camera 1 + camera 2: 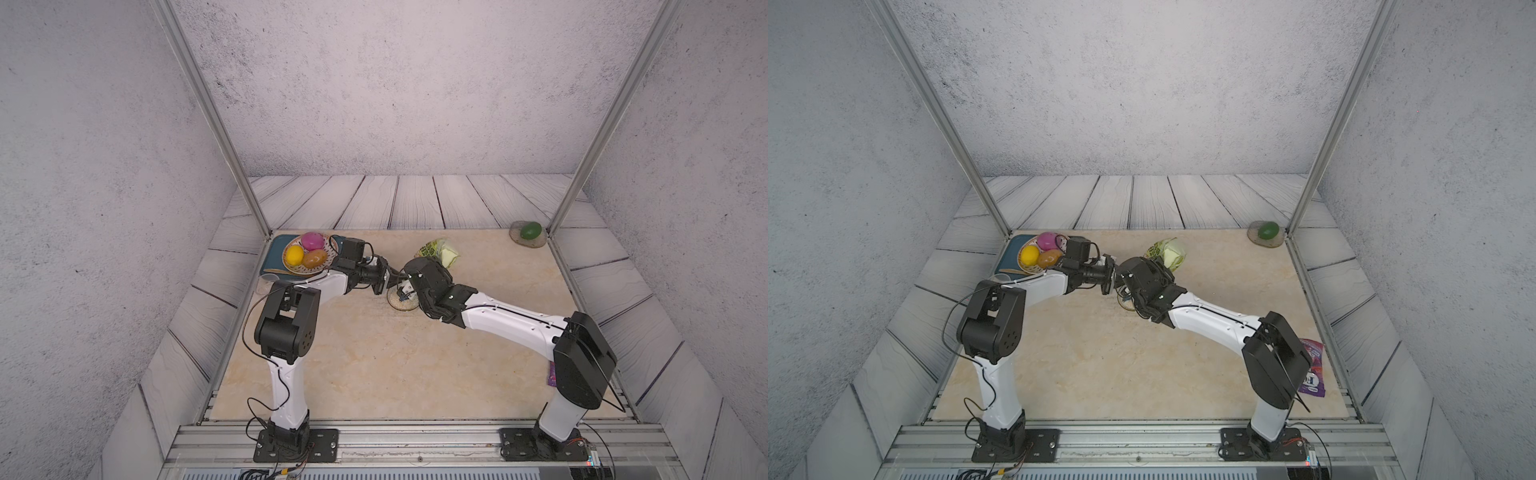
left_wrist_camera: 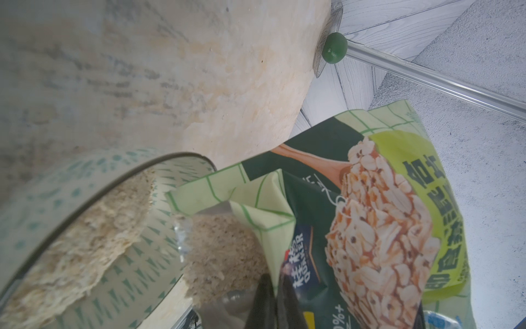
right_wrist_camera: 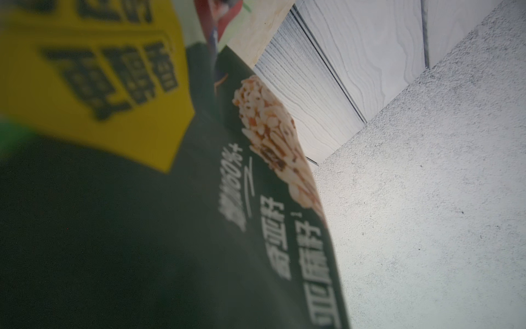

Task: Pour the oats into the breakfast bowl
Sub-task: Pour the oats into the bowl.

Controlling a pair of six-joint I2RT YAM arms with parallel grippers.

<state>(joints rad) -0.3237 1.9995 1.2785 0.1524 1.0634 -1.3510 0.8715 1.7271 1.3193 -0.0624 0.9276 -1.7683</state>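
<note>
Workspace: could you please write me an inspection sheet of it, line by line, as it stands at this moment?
Surface: beige stone-look tabletop.
Job's things: oats bag lifted and tilted, its mouth at the breakfast bowl; oats already heaped inside.
Clutter: fruit dish with three fruits on a blue board; glass cup; green fruit on a grey plate; purple bag.
Grippers: left gripper shut on the bag's edge; right gripper also holding the bag.
Cables: black cable loops beside the left arm.
Surroundings: grey walls, plank-pattern panels, metal posts.
</note>
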